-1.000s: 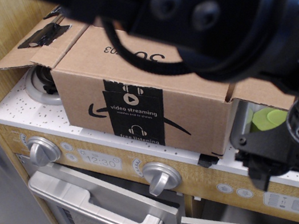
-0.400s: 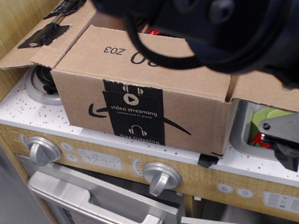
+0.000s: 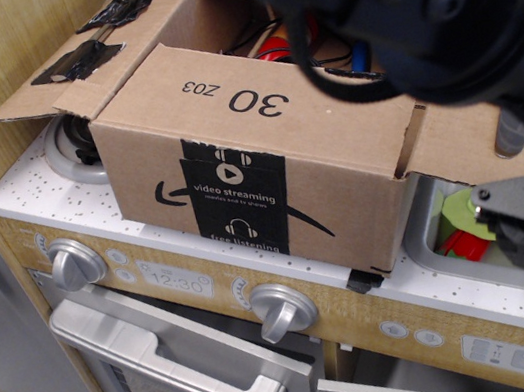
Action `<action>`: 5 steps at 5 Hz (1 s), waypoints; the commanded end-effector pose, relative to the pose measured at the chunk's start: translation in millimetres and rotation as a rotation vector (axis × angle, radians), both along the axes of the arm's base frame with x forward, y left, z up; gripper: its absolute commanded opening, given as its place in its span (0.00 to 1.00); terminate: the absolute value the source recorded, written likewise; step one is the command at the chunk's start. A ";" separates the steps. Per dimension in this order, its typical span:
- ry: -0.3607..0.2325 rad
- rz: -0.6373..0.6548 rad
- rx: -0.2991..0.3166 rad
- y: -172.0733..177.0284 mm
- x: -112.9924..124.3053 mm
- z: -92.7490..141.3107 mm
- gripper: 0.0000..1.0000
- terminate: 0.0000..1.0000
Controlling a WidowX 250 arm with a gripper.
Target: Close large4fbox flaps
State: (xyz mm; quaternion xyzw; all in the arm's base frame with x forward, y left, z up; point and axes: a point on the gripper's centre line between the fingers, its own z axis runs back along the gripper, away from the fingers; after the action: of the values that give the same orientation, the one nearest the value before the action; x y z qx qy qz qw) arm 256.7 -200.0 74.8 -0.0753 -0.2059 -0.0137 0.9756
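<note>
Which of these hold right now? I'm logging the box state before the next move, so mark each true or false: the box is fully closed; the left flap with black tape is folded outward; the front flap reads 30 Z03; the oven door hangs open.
1. The box is fully closed. False: its top is open, with contents visible.
2. The left flap with black tape is folded outward. True.
3. The front flap reads 30 Z03. True.
4. The oven door hangs open. False: it looks shut.
</note>
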 end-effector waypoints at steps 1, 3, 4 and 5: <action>-0.044 -0.028 0.046 -7.8 21.0 46.7 1.00 0.00; -0.054 -0.050 0.213 16.3 21.9 77.8 1.00 0.00; -0.079 -0.050 0.276 33.1 18.6 82.2 1.00 0.00; -0.120 -0.071 0.343 50.4 20.7 82.7 1.00 0.00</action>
State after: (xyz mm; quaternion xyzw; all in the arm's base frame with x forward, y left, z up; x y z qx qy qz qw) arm 268.4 -150.6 141.2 0.0946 -0.2304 -0.0958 0.9637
